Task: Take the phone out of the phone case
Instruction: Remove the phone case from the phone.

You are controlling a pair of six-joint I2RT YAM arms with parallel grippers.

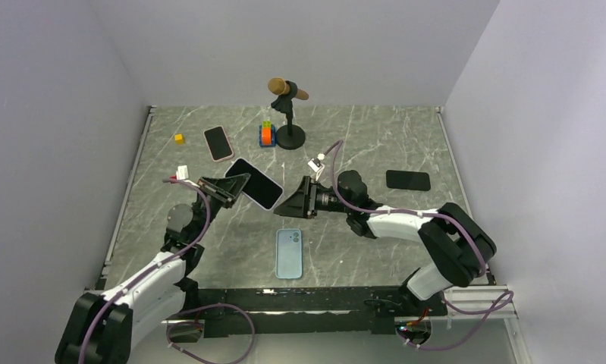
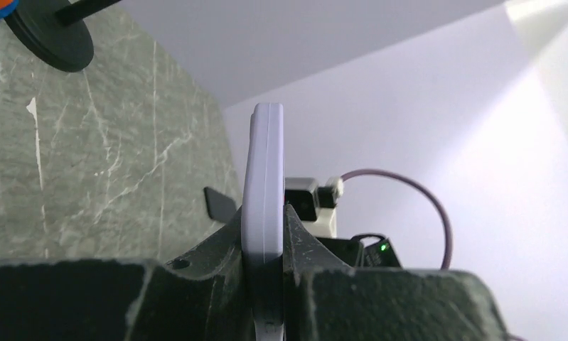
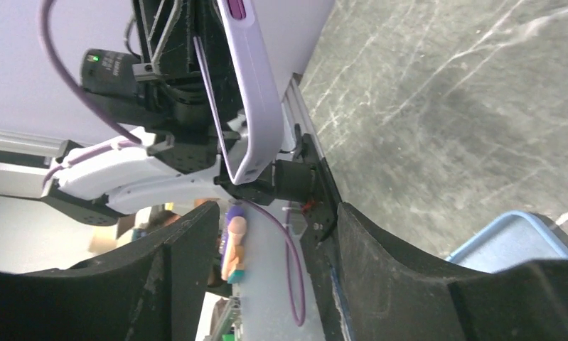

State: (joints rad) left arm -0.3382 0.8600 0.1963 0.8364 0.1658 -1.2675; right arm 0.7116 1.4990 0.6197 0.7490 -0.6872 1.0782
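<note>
Lilac-cased phone [image 1: 255, 183] hangs above the worktop [image 1: 375, 144], clenched edge-on in the left hand [image 1: 239, 184], its long axis slanting toward the right hand [image 1: 283, 206]. That nearer-to-the-free-end hand faces the phone's corner, just beside it, fingers apart and grasping nothing.

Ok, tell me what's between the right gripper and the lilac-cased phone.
Nothing: the right wrist view shows an unobstructed gap from right gripper to lilac-cased phone.

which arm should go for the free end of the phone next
Right. The right gripper is open just off the free end of the cased phone, jaws facing it. The left gripper is shut on the other end, holding it raised, so it is busy.
</note>
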